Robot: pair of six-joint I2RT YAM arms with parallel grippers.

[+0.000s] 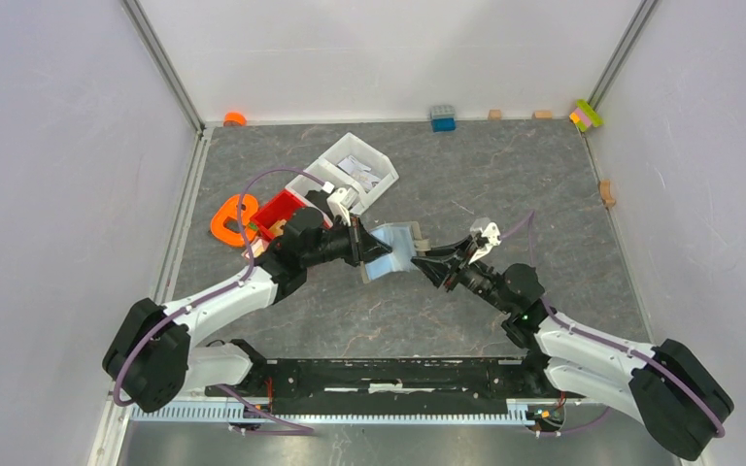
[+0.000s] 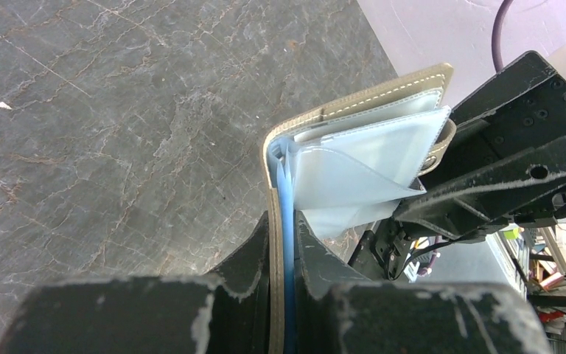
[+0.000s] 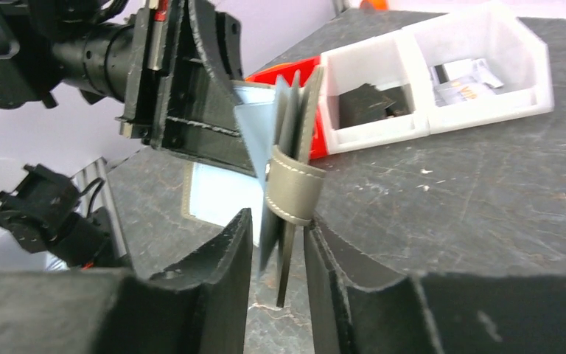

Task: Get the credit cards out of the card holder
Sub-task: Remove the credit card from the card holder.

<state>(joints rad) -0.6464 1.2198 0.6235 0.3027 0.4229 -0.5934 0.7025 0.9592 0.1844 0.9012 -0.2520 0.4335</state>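
Observation:
The taupe card holder (image 1: 395,250) hangs open in the air between my two grippers. My left gripper (image 1: 367,248) is shut on one flap (image 2: 339,107), with the blue edge of a card (image 2: 288,192) pinched against it between the jaws (image 2: 284,221). Pale blue leaves (image 2: 361,162) fan out from the fold. My right gripper (image 1: 426,260) is at the holder's other edge. In the right wrist view its jaws (image 3: 278,221) stand apart around the card edges (image 3: 284,273), just under the holder's taupe strap (image 3: 295,184). A gap shows beside the cards.
A white bin with two compartments and a red bin (image 1: 274,212) stand behind the left arm; they also show in the right wrist view (image 3: 486,110). An orange piece (image 1: 231,219) lies left of them. A blue block (image 1: 442,118) and small coloured blocks line the back wall.

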